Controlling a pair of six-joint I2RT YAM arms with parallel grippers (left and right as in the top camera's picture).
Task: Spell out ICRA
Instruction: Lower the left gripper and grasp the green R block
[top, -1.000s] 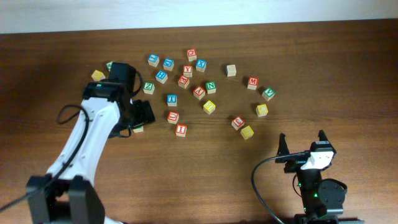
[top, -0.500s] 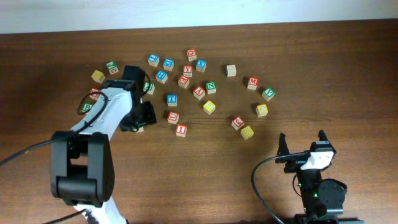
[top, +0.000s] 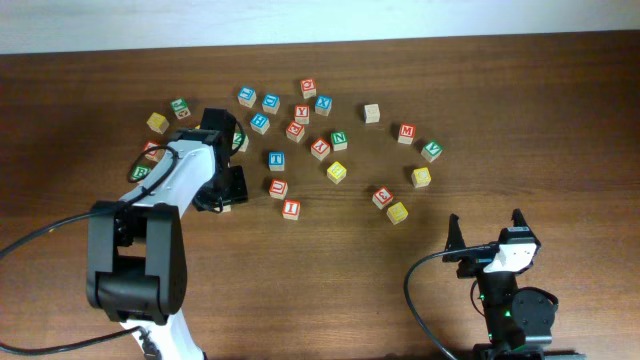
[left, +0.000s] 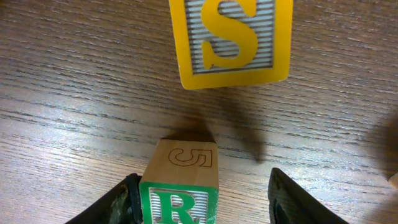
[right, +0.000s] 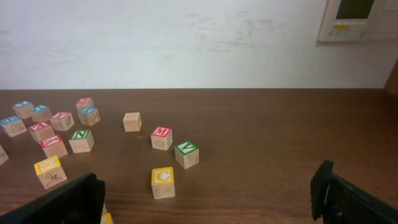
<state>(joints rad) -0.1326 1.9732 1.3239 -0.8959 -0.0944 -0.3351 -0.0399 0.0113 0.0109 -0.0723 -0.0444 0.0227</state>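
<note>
**ICRA: no letters set out yet**

Left hand (top: 228, 188): wide, straddling the green R block (left: 180, 196) on the table (top: 330, 280), not gripping it. Right hand (top: 490, 232): wide, empty. Red I block (top: 291, 208) and yellow C block (right: 163, 180): loose among the scatter. All four letters outstanding.

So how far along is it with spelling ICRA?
Barely begun. No word is laid out yet; the letter blocks lie scattered on the table. The left gripper is open around a green R block. The right gripper sits open, away from the blocks. A red I block and a yellow C block lie untouched among the rest; I can't spot an A.
</note>
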